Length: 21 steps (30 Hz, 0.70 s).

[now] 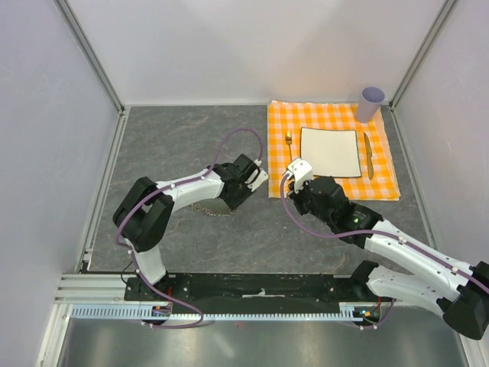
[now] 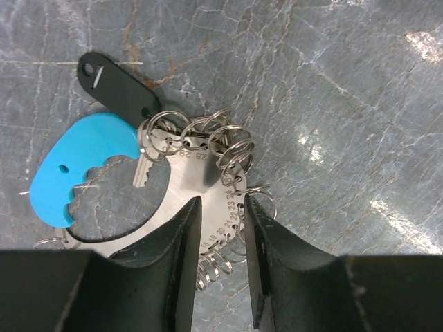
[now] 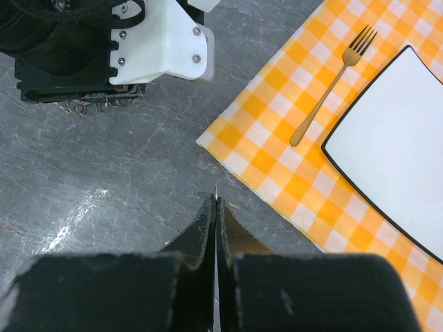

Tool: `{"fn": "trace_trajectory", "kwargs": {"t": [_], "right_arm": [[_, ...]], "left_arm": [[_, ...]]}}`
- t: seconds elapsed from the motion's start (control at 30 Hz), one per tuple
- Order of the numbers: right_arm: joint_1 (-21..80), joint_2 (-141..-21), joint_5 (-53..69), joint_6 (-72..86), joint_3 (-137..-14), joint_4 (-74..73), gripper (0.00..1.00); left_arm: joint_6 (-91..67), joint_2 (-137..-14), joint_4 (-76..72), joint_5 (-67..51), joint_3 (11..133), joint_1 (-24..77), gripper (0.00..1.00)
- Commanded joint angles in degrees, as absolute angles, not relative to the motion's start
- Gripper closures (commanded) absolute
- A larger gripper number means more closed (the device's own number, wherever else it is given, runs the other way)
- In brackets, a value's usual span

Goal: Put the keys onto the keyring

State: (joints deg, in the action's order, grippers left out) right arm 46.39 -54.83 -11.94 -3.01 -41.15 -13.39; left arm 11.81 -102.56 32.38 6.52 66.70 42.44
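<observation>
Mid-task: left gripper [image 2: 220, 206], fingers narrow, straddles keyring [image 2: 185, 185] on table [image 1: 176, 145], w/ one key [image 2: 142, 169] already on. To its right, right gripper [image 3: 215, 207] pinches thin metal sliver [image 3: 215, 191], prob. another key, not yet threaded.

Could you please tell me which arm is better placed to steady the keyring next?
Left. The left gripper straddles the keyring at its metal plate, a finger on each side. The right gripper is shut above the table near the cloth corner, apart from it.
</observation>
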Motion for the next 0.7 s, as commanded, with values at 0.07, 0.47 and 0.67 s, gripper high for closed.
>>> {"fn": "trace_trajectory", "kwargs": {"t": [0.07,0.47,0.67], "right_arm": [[46.5,-54.0,-12.4,-2.2,-41.0,-11.1,1.0],[46.5,-54.0,-12.3,-2.1,-40.9,-11.1,1.0],[46.5,-54.1,-12.3,-2.2,-41.0,-11.1,1.0]], "left_arm": [[12.0,-104.4,30.3,3.5,67.9,42.1,0.62],[8.9,-105.3,30.0,-1.1,69.6,42.1,0.65],[6.6,-105.4,29.1,-2.1,70.5,42.1,0.8]]}}
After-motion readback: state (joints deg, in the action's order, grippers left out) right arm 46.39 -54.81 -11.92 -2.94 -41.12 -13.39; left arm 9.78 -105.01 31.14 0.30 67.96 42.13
